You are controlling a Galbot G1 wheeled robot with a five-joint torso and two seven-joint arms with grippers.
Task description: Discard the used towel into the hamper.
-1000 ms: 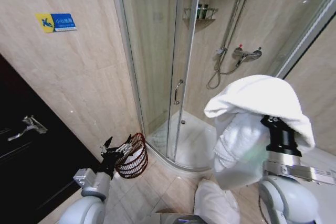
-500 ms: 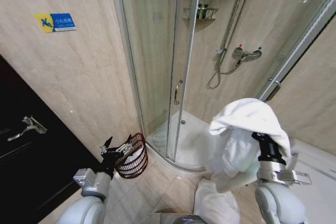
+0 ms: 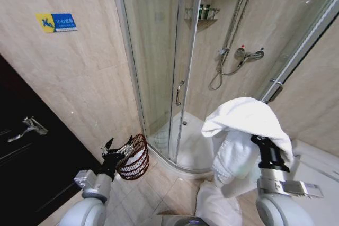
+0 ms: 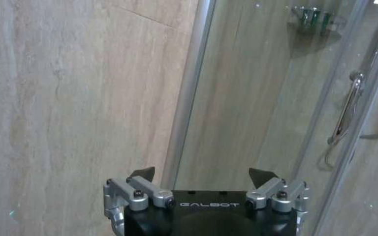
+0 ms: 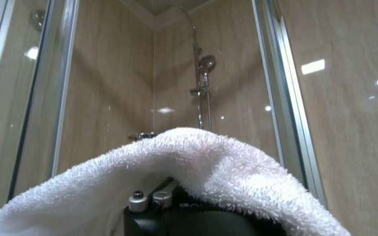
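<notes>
While the shower enclosure point(image 3: 212, 72) is filling the middle, the towel point(image 3: 241, 123), draped over the right gripper point(image 3: 263, 142) with fingers hidden, is sinking lower, well right of the hamper point(image 3: 135, 157) beside the spread-fingered left gripper point(image 3: 117, 149), so discarding is pending.

Left arm: low at the robot's left, reaching forward.
Left hand point(image 3: 117, 149): fingers spread apart, holding nothing.
Right arm: raised upright at the robot's right.
Right hand point(image 3: 263, 142): fingers hidden under cloth.
</notes>
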